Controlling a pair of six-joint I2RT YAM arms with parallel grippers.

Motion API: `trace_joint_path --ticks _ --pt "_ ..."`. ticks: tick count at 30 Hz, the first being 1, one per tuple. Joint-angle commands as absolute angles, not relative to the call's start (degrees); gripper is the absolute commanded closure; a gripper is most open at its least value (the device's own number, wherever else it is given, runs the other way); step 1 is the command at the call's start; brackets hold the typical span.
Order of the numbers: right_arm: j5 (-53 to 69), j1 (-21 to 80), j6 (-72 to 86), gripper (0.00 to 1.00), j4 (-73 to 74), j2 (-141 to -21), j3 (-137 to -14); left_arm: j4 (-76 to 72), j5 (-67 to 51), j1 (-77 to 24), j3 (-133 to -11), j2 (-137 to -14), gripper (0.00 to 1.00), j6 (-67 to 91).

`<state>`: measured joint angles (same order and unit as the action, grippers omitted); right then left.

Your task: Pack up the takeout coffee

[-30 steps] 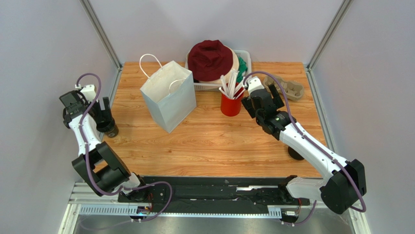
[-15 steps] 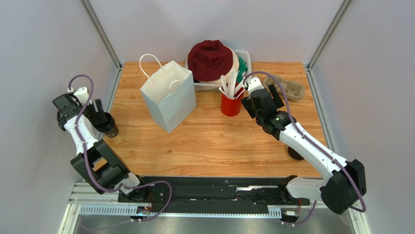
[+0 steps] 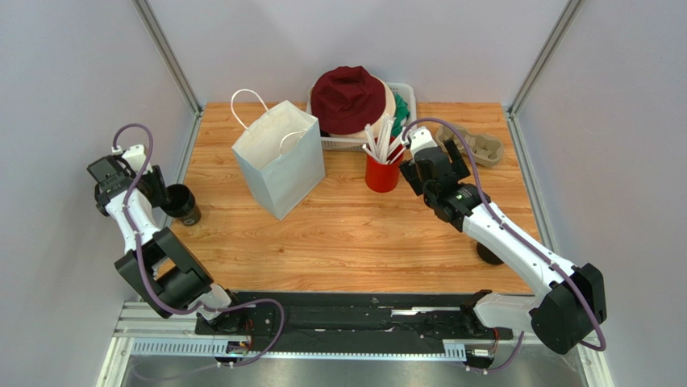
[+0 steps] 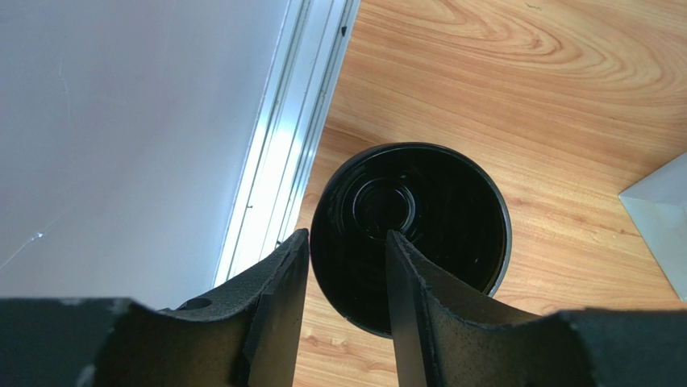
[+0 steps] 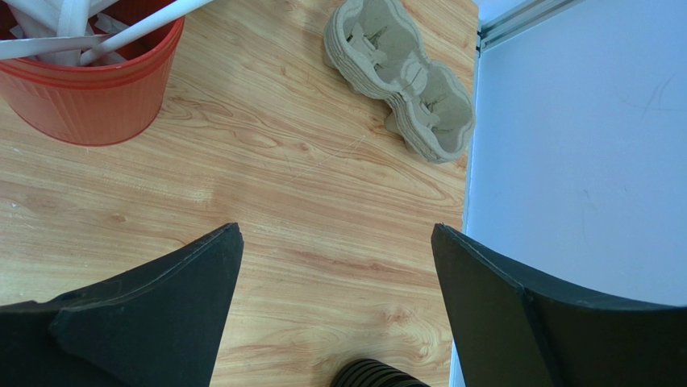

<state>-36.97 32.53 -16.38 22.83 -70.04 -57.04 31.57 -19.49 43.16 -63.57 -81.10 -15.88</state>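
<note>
As I read the left wrist view, item one: takeout coffee cup (image 4: pixel 419 218), glossy black top, just ahead of the left gripper (image 4: pixel 347 235). Its near edge lies between the narrowly set fingers (image 4: pixel 282 274); whether they grip it I cannot tell. Item two: right gripper (image 5: pixel 336 230), fingers spread wide, nothing between them. Red cup (image 5: pixel 89 97) ahead-left, pulp cup carrier (image 5: pixel 403 76) ahead.
</note>
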Motion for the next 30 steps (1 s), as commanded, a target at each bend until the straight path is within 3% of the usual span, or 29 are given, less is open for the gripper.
trace_joint_path --ticks 1,10,30 --pt "-36.91 32.34 -16.96 0.06 20.3 -69.52 -57.04 29.97 -21.27 43.77 -64.69 -81.3 0.54 -14.68" --pt "-36.74 32.34 -17.05 0.06 20.21 -69.61 -56.95 29.53 -22.5 43.77 -63.99 -81.3 0.67 -14.41" --pt "-36.74 32.34 -17.23 0.06 20.3 -69.61 -56.95 28.92 -22.59 43.86 -63.19 -81.91 0.71 -14.85"
